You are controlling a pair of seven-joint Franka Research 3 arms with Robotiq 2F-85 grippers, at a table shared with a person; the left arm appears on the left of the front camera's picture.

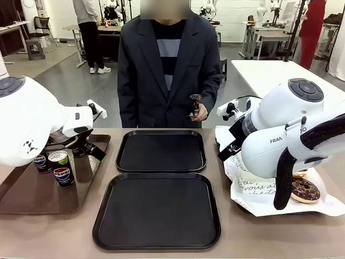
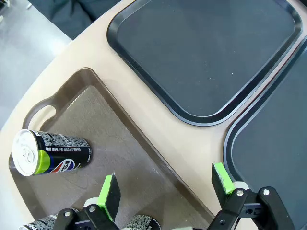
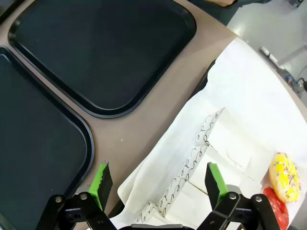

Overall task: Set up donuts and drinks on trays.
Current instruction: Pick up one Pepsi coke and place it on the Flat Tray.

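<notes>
Now the left gripper (image 2: 164, 175) hangs wide open and empty over cans (image 2: 53, 152) on a brown tray (image 2: 103, 112) at the table's (image 1: 237, 237) left edge, the right gripper (image 3: 158, 167) likewise over donuts (image 3: 284, 176) on white paper (image 3: 240, 91) at its right; two black trays (image 1: 161, 152) (image 1: 156, 213) lie between.

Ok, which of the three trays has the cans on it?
The brown tray with the handle cut-out, at the robot's left, holds the Pepsi cans. The near black tray and far black tray in the middle carry nothing.
</notes>
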